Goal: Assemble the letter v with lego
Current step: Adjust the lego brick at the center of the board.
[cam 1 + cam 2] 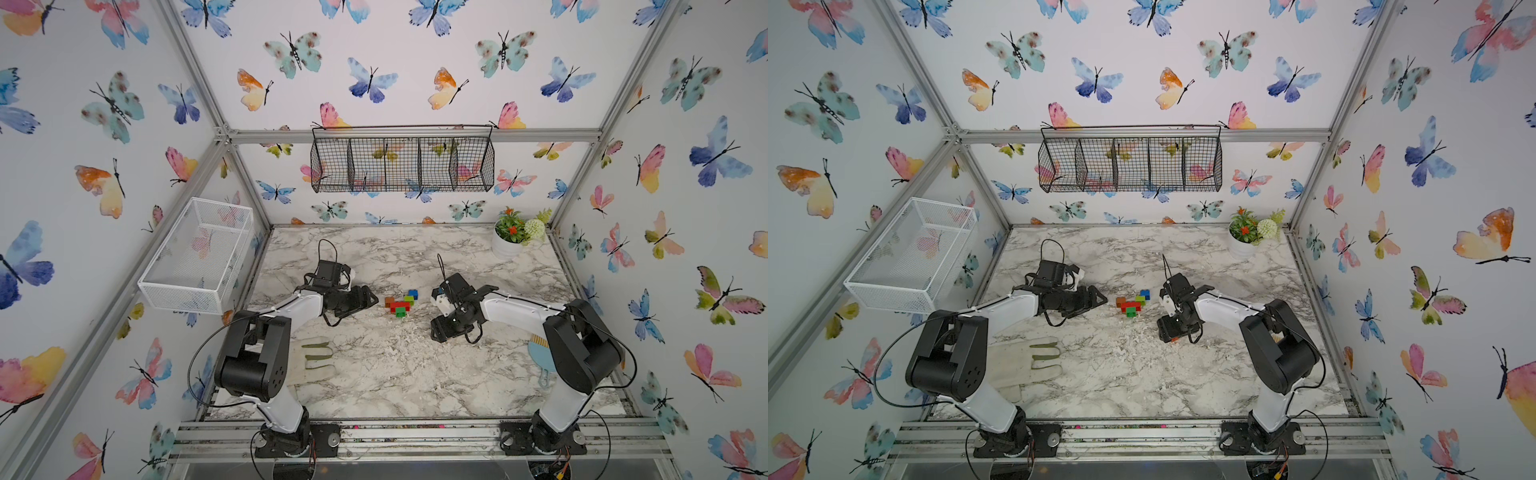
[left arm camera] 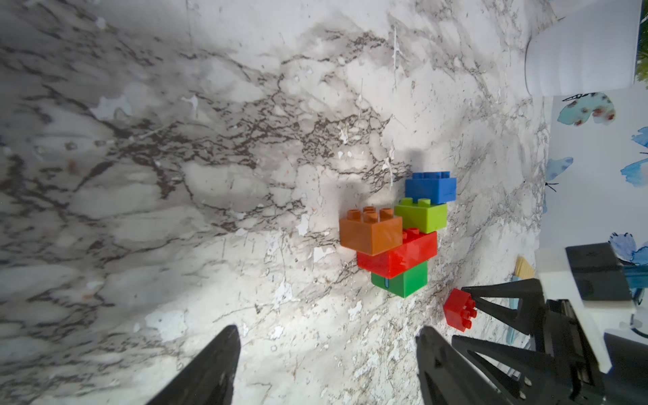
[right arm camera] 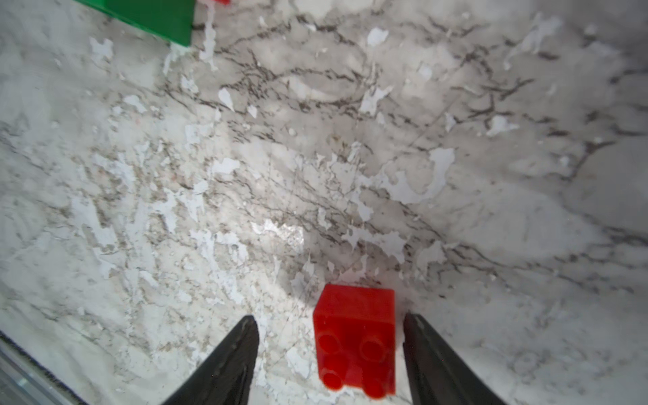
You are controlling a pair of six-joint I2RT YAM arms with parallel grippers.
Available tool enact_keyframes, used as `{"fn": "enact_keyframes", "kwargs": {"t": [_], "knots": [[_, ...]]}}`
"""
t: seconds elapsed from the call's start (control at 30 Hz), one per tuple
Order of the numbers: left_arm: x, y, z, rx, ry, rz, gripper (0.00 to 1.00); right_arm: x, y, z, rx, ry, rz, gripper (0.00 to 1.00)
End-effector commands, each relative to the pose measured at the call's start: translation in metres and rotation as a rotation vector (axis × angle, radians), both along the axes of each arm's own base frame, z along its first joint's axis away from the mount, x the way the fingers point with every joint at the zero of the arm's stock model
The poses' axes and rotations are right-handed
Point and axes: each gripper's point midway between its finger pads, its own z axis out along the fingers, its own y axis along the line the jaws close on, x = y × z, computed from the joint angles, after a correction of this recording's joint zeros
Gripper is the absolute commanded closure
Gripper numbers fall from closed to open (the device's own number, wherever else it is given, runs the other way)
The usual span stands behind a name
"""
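- While our right end effector [image 3: 329, 317] gapes around the red brick [image 3: 354, 333], an off-centre squeeze could flip it
- Our open left end effector [image 2: 326, 329] might nudge the joined bricks [image 2: 396, 252]

Glossy plastic lego [image 2: 410, 252] on chipped, perhaps laminate, marble-look tabletop [image 2: 210, 210].

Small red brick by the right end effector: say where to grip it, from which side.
Grip the small red brick across its smooth side walls, from the studded face: it lies tipped, studs toward the right end effector, whose open jaws straddle it.
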Motion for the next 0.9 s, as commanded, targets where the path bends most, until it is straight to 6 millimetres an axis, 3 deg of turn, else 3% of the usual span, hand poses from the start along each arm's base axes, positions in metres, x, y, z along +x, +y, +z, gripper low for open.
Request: {"fn": "enact_keyframes", "kwargs": {"t": [0.0, 0.07, 0.13, 0.23, 0.33, 0.47, 0.57, 0.7, 0.77, 0.87], "knots": [[-0.003, 0.004, 0.005, 0.01, -0.019, 0.01, 0.19, -0.004, -0.008, -0.005, -0.088, -0.005, 0.035, 0.39], [-0.004, 0.005, 0.006, 0.01, -0.02, 0.011, 0.19, -0.004, -0.006, -0.009, -0.115, -0.008, 0.055, 0.42], [-0.004, 0.006, 0.008, 0.009, -0.022, 0.015, 0.19, -0.006, -0.007, -0.013, -0.142, 0.006, 0.075, 0.55], [-0.005, 0.006, 0.011, 0.003, -0.027, 0.017, 0.19, -0.004, -0.008, -0.016, -0.171, 0.01, 0.086, 0.58], [-0.007, 0.006, 0.017, -0.019, -0.031, 0.019, 0.19, 0.007, 0.001, -0.004, -0.14, -0.037, 0.109, 0.62], [-0.008, 0.001, 0.03, -0.1, -0.039, 0.014, 0.19, 0.039, 0.033, 0.034, -0.023, -0.177, 0.145, 0.7], [-0.01, -0.013, 0.054, -0.24, -0.063, -0.019, 0.21, 0.062, 0.072, 0.079, 0.18, -0.337, 0.214, 0.81], [-0.017, -0.028, 0.09, -0.377, -0.108, -0.076, 0.25, 0.08, 0.104, 0.145, 0.537, -0.562, 0.298, 0.98], [-0.022, -0.032, 0.103, -0.406, -0.126, -0.108, 0.27, 0.079, 0.113, 0.162, 0.638, -0.642, 0.388, 0.99], [-0.031, -0.036, 0.121, -0.435, -0.161, -0.149, 0.28, 0.075, 0.126, 0.169, 0.691, -0.69, 0.539, 0.99]]}}
